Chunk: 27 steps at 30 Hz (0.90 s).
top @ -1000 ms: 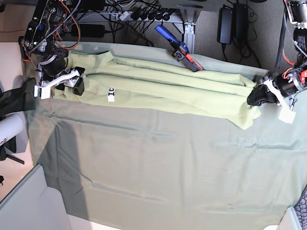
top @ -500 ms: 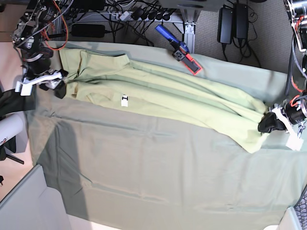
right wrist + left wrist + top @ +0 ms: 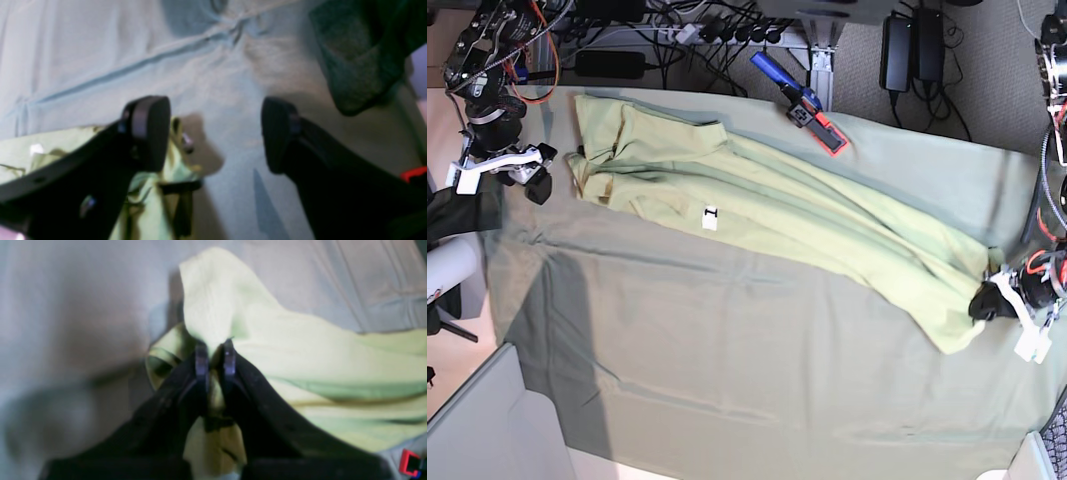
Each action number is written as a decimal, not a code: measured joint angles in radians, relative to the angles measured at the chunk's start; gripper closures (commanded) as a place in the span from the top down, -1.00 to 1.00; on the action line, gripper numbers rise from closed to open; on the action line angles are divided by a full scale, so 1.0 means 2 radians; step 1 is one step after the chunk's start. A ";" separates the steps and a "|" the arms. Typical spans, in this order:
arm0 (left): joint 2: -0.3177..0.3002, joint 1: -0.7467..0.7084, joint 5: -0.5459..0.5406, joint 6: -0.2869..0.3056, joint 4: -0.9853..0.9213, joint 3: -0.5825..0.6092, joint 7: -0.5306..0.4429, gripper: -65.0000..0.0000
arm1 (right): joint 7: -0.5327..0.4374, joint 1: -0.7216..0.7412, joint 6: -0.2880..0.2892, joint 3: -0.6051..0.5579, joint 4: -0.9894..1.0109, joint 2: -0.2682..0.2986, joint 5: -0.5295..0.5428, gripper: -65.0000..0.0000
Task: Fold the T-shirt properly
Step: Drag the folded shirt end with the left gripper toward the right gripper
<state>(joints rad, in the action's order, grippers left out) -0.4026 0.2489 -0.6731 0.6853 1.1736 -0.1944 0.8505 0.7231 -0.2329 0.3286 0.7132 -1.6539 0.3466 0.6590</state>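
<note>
The pale yellow-green T-shirt point(image 3: 767, 205) lies folded long and narrow, slanting from back left to front right on the grey-green sheet. Its small white tag point(image 3: 710, 217) faces up. My left gripper point(image 3: 990, 301) is shut on the shirt's front right end. In the left wrist view the cloth point(image 3: 253, 323) is pinched between the fingertips of this gripper point(image 3: 215, 351). My right gripper point(image 3: 537, 168) is open and empty just left of the shirt's back left end. In the right wrist view its gripper point(image 3: 213, 133) stands wide open, with the shirt's edge point(image 3: 60, 146) under the left finger.
The grey-green sheet point(image 3: 727, 350) covers the table. A blue and red tool point(image 3: 802, 103) lies at the back edge, close to the shirt. A dark cloth point(image 3: 457, 212) hangs at the left edge and also shows in the right wrist view point(image 3: 360, 66). Cables and power bricks point(image 3: 912, 45) lie behind.
My left gripper has pulled the shirt's right end toward the front right, so the shirt now lies slanted. My right gripper has come off the shirt's left end and moved left.
</note>
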 measured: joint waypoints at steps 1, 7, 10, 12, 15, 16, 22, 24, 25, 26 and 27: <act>-0.003 0.010 0.000 0.000 -0.009 0.000 -0.001 -1.00 | 0.000 0.000 0.000 0.000 0.000 0.000 0.000 0.30; -0.023 0.063 0.000 0.000 -0.062 0.000 -0.001 -1.00 | 0.000 0.000 0.000 0.000 0.000 0.000 0.000 0.30; -0.030 0.073 0.001 0.000 -0.066 0.000 -0.001 -1.00 | 0.000 0.000 0.000 0.000 0.000 0.000 0.000 0.30; -0.036 0.075 0.001 0.000 -0.066 0.000 0.000 -1.00 | 0.000 0.000 0.000 0.000 0.000 0.000 0.000 0.30; -0.038 0.074 0.000 0.000 -0.059 0.000 0.027 -1.00 | 0.000 0.000 0.000 0.000 0.000 0.000 0.001 0.30; -0.038 0.072 -0.002 0.000 -0.055 0.000 0.034 -1.00 | 0.000 0.000 0.000 0.000 0.000 0.000 0.000 0.30; -0.035 0.042 -0.053 0.000 0.028 0.001 0.071 -1.00 | 0.000 0.000 0.000 0.000 0.000 0.000 0.001 0.30; -0.028 0.025 -0.053 0.000 0.067 0.001 0.074 -1.00 | 0.000 0.000 0.000 0.000 0.000 0.000 0.002 0.30; -0.024 0.017 -0.052 0.000 0.087 0.001 0.077 -1.00 | 0.000 0.000 0.000 0.000 0.000 0.000 0.002 0.30; -0.020 0.009 -0.053 0.000 0.106 0.001 0.078 -1.00 | 0.000 0.000 0.000 0.000 0.000 0.000 0.002 0.30; -0.016 0.002 -0.053 0.000 0.125 0.001 0.080 -1.00 | 0.000 0.000 0.000 0.000 0.000 0.000 0.001 0.30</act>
<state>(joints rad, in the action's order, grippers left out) -0.4339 0.2520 -0.7784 0.6861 1.4242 -0.1917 1.0115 0.7227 -0.2329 0.3286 0.7132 -1.6539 0.3462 0.6617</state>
